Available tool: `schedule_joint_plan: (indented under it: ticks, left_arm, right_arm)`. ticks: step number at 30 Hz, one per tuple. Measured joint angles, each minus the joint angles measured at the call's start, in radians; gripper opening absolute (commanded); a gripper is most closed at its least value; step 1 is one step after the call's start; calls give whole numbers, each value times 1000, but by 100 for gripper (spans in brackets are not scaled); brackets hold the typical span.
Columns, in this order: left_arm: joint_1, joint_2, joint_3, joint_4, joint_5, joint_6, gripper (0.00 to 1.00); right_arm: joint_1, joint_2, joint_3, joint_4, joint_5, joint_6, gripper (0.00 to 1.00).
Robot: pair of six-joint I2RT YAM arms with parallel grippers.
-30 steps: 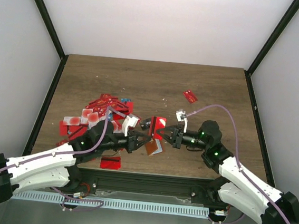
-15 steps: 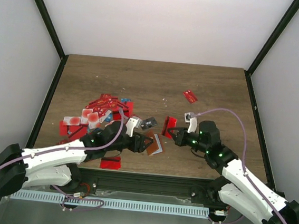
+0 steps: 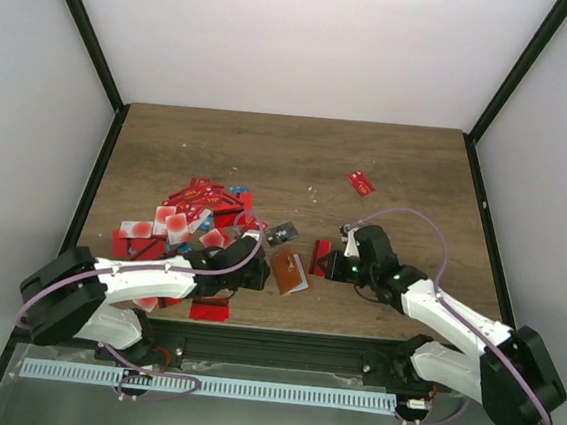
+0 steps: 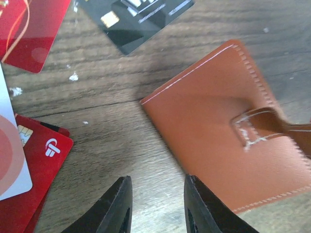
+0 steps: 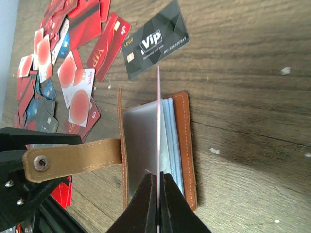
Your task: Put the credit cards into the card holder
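Brown leather card holder (image 5: 141,145) lies only partly open, its cover folded over the sleeves. Right gripper (image 5: 159,178) is clamped on one red card (image 5: 158,121), held edge-on just right of the holder, not yet in. Left gripper (image 4: 156,185) has its jaws partly apart and empty, just left of the holder. Loose credit cards (image 3: 188,213) are piled left of the holder, so most of the job looks left. Can't tell if any are inside. Black card just behind the holder, bare table right of the holder; near edge close in front.
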Motion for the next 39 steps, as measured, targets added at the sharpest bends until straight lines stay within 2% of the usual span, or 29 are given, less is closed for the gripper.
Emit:
schedule_joint_plan:
  ticks: [7, 15, 24, 30, 35, 39]
  left_arm:
    - [0, 151, 0, 46, 13, -3, 29]
    - [0, 261, 47, 198, 79, 9, 27]
    - [26, 387, 86, 407, 231, 25, 27]
    - [61, 405, 45, 521, 264, 15, 26]
    - [64, 354, 25, 458, 224, 24, 27]
    - [44, 247, 9, 275, 184, 40, 30]
  right_arm:
    - [12, 115, -7, 103, -108, 0, 1]
    - [29, 133, -6, 177, -220, -1, 1]
    - [22, 146, -5, 176, -200, -5, 1]
    - [15, 224, -3, 227, -177, -4, 1]
    - [18, 300, -3, 265, -168, -3, 1]
    - [27, 331, -10, 262, -158, -4, 1]
